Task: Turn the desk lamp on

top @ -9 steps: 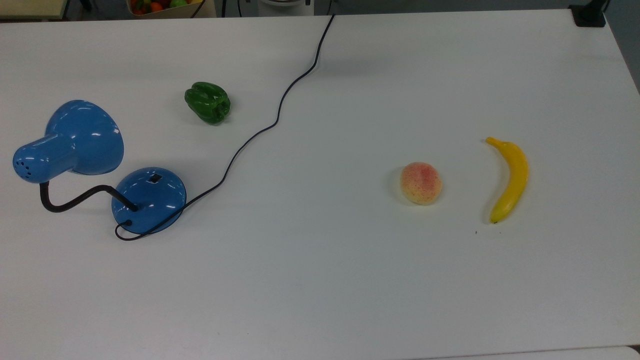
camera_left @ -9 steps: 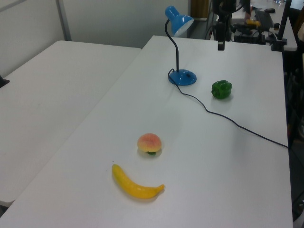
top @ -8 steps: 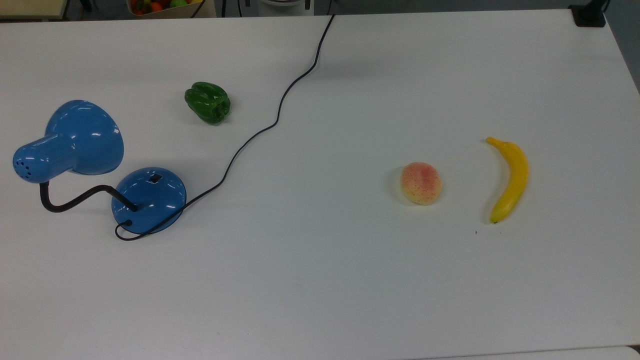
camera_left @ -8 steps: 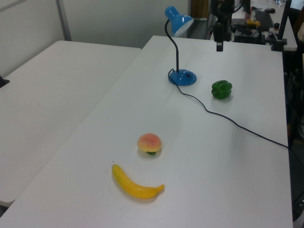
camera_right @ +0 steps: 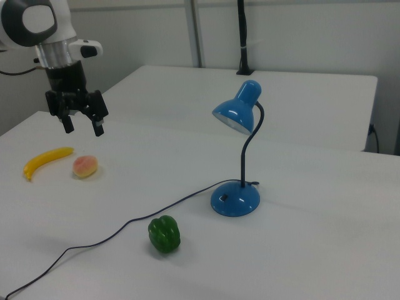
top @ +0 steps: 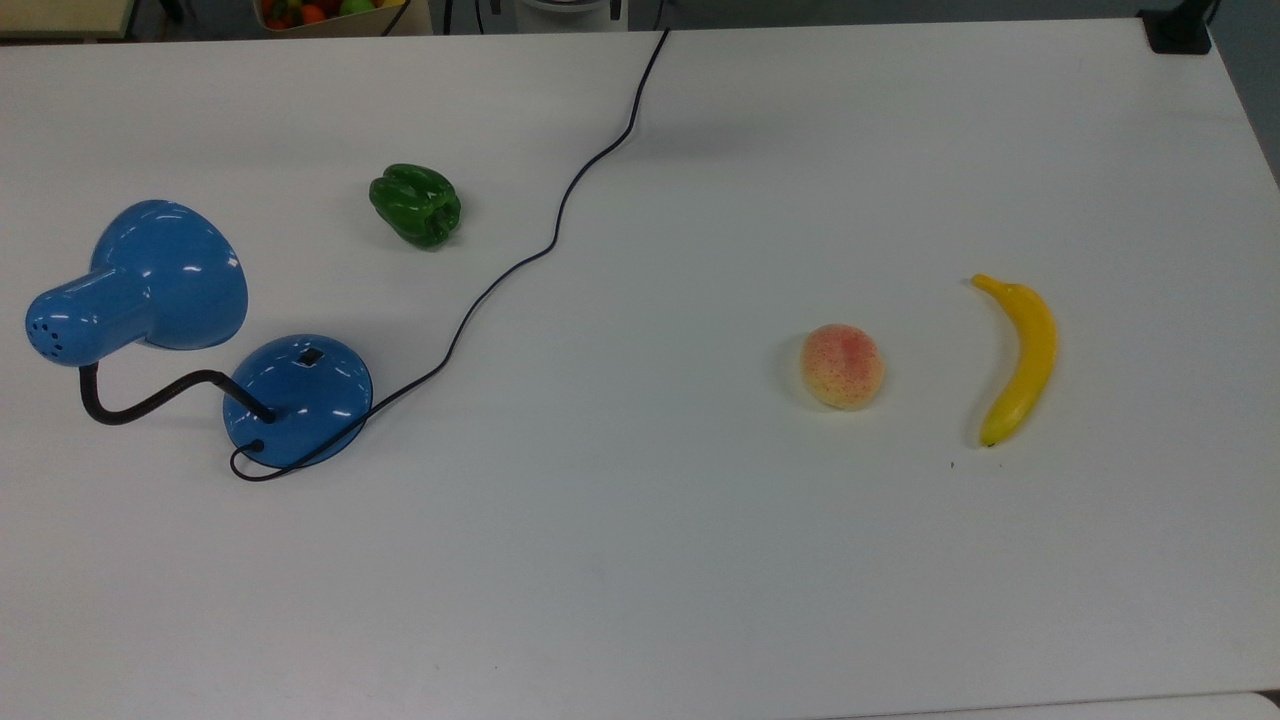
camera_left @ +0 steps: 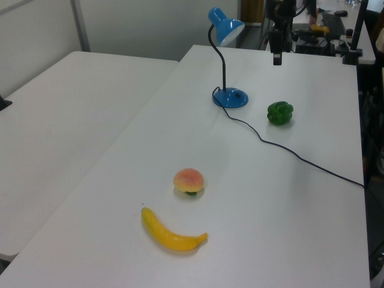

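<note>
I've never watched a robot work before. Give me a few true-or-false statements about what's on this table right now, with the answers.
1. The gripper hangs in the air with its fingers open. True.
2. The gripper holds the banana. False: the banana lies on the table.
3. The peach lies next to the banana. True.
4. The green pepper sits on the desk lamp. False: it sits on the table, apart from the lamp.
</note>
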Motion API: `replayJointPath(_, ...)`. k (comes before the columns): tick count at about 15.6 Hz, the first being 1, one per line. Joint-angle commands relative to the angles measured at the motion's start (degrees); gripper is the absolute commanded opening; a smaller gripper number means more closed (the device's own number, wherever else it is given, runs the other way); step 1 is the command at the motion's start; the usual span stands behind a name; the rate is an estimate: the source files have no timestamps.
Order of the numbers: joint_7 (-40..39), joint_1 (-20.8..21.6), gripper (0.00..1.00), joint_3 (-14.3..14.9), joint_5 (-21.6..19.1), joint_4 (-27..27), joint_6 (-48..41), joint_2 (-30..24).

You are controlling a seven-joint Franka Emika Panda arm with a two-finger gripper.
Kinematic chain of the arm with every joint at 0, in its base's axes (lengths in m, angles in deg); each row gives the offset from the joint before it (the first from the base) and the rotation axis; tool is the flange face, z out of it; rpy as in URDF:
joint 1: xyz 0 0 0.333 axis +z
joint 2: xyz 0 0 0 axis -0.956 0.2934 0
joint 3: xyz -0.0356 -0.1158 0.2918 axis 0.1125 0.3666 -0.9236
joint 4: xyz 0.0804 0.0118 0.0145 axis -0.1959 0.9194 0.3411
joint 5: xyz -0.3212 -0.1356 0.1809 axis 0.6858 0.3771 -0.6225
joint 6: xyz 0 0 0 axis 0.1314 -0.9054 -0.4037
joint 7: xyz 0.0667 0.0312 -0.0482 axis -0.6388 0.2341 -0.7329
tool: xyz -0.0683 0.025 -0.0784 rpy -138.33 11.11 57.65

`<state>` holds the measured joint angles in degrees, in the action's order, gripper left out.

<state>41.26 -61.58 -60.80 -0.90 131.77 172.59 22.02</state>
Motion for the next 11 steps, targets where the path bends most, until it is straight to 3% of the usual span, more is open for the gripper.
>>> replayJointPath(1,0.98,0.6,1.0,0.28,0.52,-0.56,0.68,0.53)
replayJointPath(9,0.89,0.69,1.0,0.28,0.52,-0.56,0.77,0.62)
replayJointPath(11,0.81,0.77,0.94,0.28,0.61,-0.47,0.59,0.62)
